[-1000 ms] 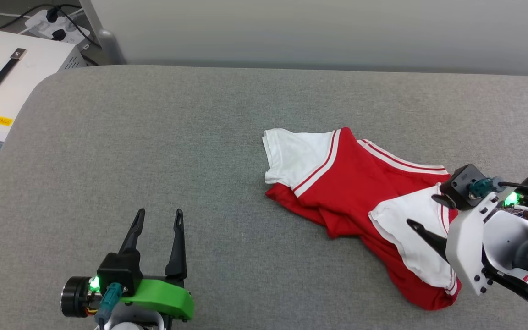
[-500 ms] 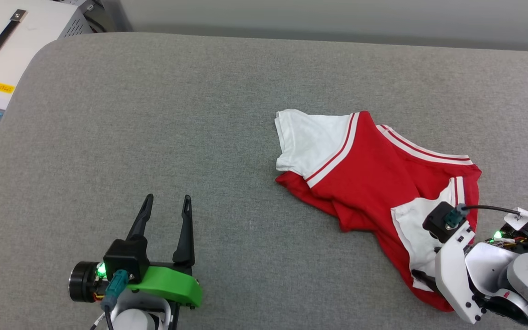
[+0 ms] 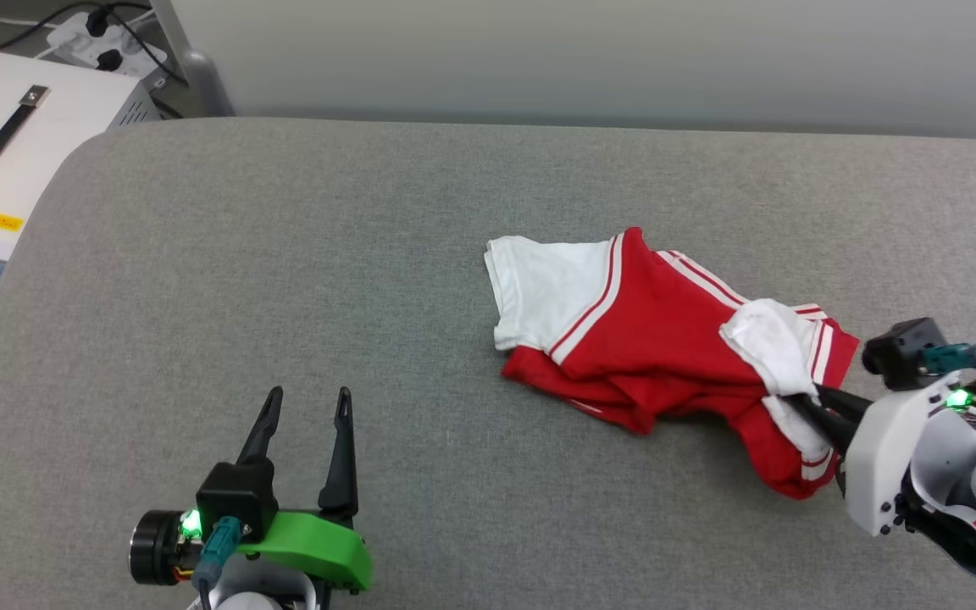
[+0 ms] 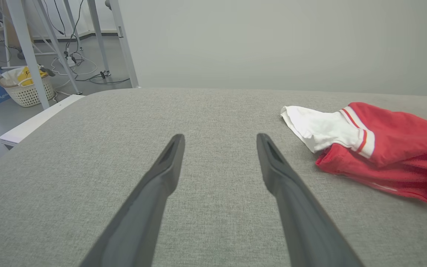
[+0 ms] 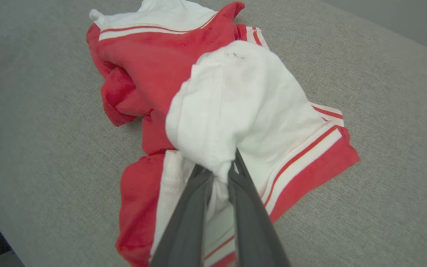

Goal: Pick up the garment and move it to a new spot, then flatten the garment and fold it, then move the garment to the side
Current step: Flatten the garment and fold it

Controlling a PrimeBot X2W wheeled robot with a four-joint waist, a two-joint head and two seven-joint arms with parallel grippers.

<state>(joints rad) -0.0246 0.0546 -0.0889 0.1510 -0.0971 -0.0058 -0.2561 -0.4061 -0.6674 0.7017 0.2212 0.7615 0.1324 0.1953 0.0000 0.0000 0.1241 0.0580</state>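
Note:
The garment, a red T-shirt with white striped sleeves, lies crumpled right of centre on the grey padded surface. My right gripper is shut on its near white sleeve, whose fabric bunches up around the fingertips and lifts a little. The right wrist view shows the two fingers pinching that white cloth at the gripper. My left gripper stands open over bare surface at the lower left, well apart from the shirt. In the left wrist view its gripper points past the garment at the right.
The grey padded surface has wide bare room left of the shirt. A white box with a black handle sits beyond its far left corner, with a power strip and cables behind. A laundry basket stands on the floor.
My right gripper has shut on the near white sleeve, bunching the shirt. The head camera dipped and came back. The left arm has stayed put.

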